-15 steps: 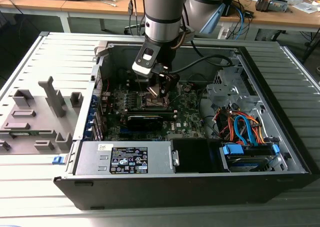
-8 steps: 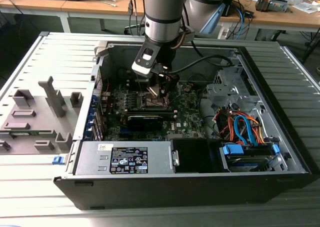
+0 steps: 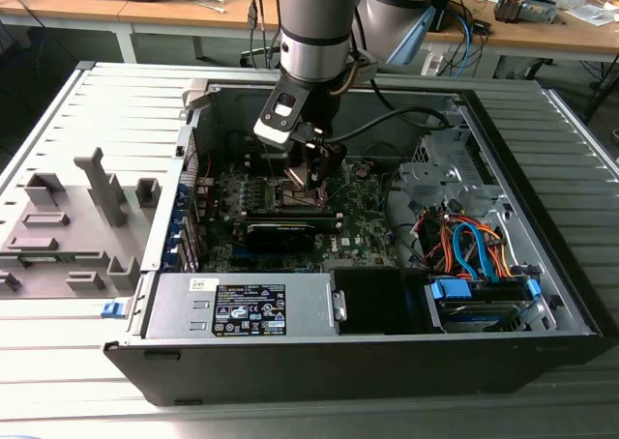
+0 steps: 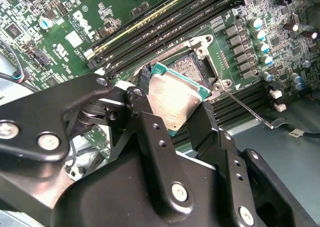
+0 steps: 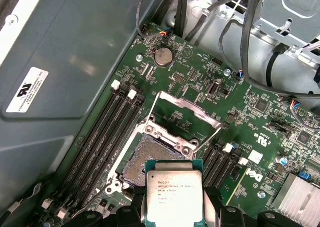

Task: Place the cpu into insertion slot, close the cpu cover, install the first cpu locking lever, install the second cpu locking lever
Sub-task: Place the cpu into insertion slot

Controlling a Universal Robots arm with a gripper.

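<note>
The tool [image 3: 311, 173] is down inside the open computer case [image 3: 542, 265], and it has the cpu [image 4: 175, 99] clamped between its two black fingers [image 4: 142, 107], gripping the chip by opposite edges. In both wrist views the silver-topped chip hangs over the near side of the insertion slot [image 5: 150, 157]. It is not seated, and the dark socket floor shows bare beyond it. Whether the chip's edge touches the rim, I can't tell. The cpu cover [image 5: 185, 114] stands swung up off the socket, with the green motherboard [image 5: 240, 117] showing through its square cut-out. In the second wrist view a thin wire lever [image 4: 247, 107] slants away from the socket's corner. The case lies on the grey slatted desk [image 3: 571, 139].
</note>
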